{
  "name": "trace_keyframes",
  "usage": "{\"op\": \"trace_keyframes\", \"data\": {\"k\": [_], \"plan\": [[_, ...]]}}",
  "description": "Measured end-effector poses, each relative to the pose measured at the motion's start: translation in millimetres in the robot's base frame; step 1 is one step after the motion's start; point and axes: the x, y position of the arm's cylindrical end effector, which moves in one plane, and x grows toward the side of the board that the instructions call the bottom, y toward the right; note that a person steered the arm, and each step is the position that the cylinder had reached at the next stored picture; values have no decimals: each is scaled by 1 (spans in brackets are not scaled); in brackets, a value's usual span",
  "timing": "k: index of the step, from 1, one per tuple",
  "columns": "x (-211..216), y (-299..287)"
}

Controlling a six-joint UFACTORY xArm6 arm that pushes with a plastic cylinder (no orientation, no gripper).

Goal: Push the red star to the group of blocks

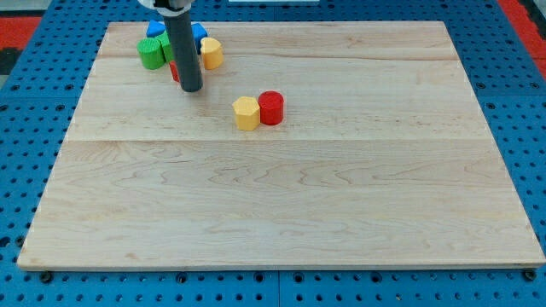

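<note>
A pale wooden board (281, 196), made of planks with seams running across the view, is laid on a blue pegboard (26, 153) dotted with holes; red matting is glimpsed at the view's top corners.

At the view's top left a cluster of blocks is gathered. A green block (152, 52) is seen at its left, with a blue block (155, 29) above it. The dark rod is lowered through the cluster, and my tip (190, 89) is set on the board at the cluster's lower edge. No hand or jaws are carried, so no grip can be reported. The red star (174, 72) is all but hidden behind the rod: only a red sliver is shown just left of my tip, touching or nearly touching it. Its points and long axis cannot be told. A second blue block (199, 32) and a yellow block (211, 53) are placed right of the rod.

Well apart, toward the board's middle, a yellow hexagon (246, 112) and a red cylinder (271, 107) are seen touching side by side.
</note>
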Motion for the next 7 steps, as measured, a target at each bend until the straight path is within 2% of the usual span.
{"op": "trace_keyframes", "data": {"k": [1, 3, 4, 5, 7], "plan": [[24, 7], [0, -45], [-5, -12], [-28, -11], [-19, -16]]}}
